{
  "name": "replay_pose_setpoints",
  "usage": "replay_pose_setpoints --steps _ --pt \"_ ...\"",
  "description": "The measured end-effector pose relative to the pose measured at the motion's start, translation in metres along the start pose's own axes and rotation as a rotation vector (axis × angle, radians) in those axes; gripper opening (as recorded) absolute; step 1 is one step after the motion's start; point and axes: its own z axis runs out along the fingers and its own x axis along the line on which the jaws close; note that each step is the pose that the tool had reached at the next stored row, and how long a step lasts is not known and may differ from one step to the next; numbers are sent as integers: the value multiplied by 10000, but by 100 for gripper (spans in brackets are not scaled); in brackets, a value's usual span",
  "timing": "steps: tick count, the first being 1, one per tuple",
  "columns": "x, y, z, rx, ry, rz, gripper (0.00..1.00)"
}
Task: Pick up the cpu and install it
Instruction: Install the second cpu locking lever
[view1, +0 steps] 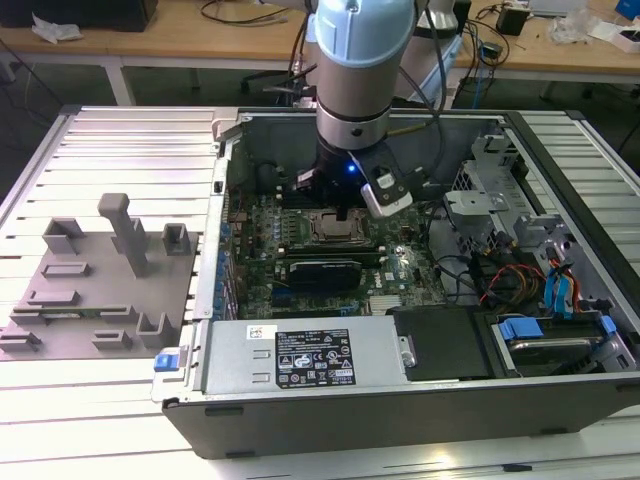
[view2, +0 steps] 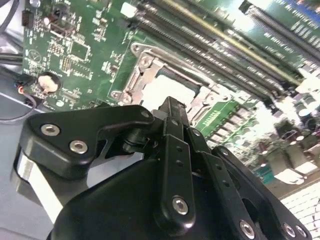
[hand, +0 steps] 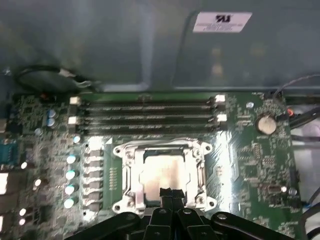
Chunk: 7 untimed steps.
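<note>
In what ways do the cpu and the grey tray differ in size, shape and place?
The cpu is small, flat and pale silver; the grey tray is much larger, with upright blocks. The cpu lies inside the motherboard socket within the computer case; the tray rests outside it, at the exterior view's left. The gripper is over the cpu, far from the tray.

light: bright, even, from overhead | glare: cpu (hand: 161, 172) top washes out pale just beyond the gripper (hand: 171, 194) in both wrist views; bright patch on board (view2: 280, 125) past the gripper | shadow: dark case (view1: 250, 150) wall behind the arm | blur: soft in both wrist views
</note>
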Motion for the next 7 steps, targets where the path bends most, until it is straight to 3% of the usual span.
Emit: replay_pose_setpoints --steps 7 --pt "-13 8 2 4 0 4 11"
